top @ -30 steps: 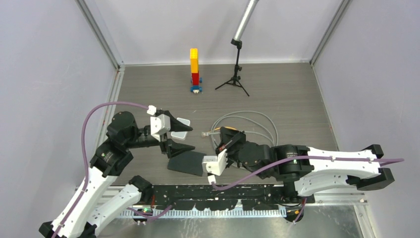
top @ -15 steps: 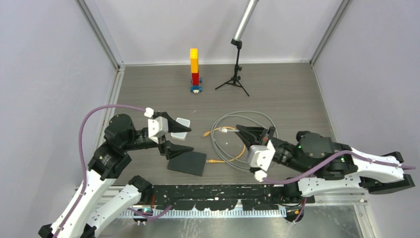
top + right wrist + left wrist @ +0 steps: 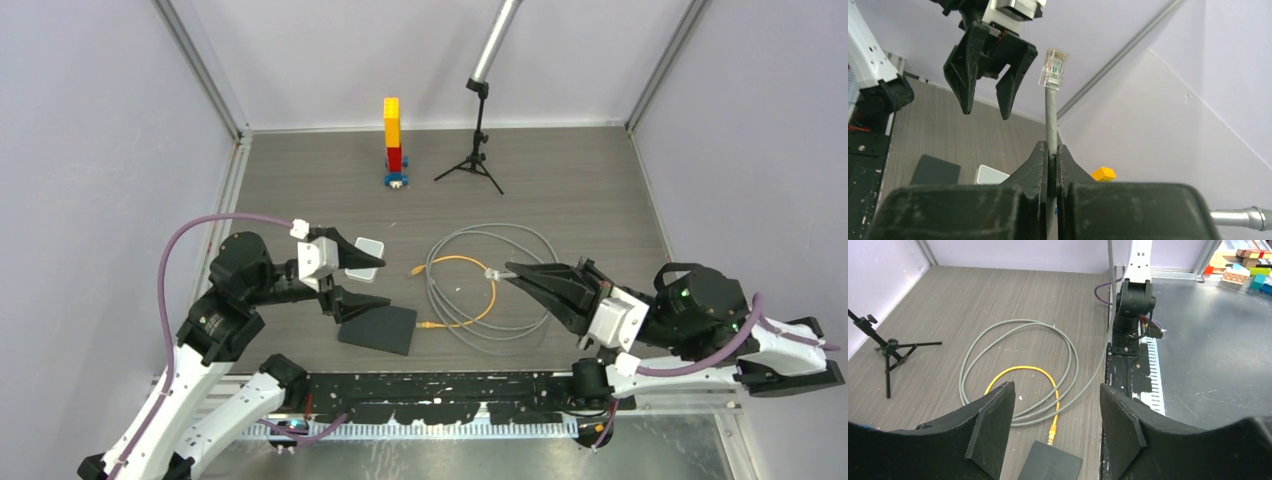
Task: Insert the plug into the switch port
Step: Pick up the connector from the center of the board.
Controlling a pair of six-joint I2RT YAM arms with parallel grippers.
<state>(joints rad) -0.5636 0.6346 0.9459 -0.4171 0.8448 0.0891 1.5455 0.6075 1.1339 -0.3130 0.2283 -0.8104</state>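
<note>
The small white box (image 3: 368, 259) lies on the floor at centre left, partly under the upper finger of my left gripper (image 3: 385, 277), which is open and empty. Its port does not show. It also shows in the right wrist view (image 3: 992, 175). My right gripper (image 3: 512, 272) is shut on the grey cable (image 3: 1050, 115) just behind its clear plug (image 3: 1053, 69), which sticks out past the fingertips towards the left gripper. In the top view the plug (image 3: 492, 273) is held over the grey cable coil (image 3: 500, 330). The left wrist view shows my left gripper (image 3: 1058, 427) open.
A flat black box (image 3: 378, 328) lies below the left gripper, with a yellow cable (image 3: 470, 300) ending beside it. A yellow, red and blue brick tower (image 3: 393, 140) and a small black tripod (image 3: 472, 160) stand at the back. Walls close in both sides.
My right gripper has drawn back to the right with the grey plug in it, away from the white box. The left arm has barely moved.
</note>
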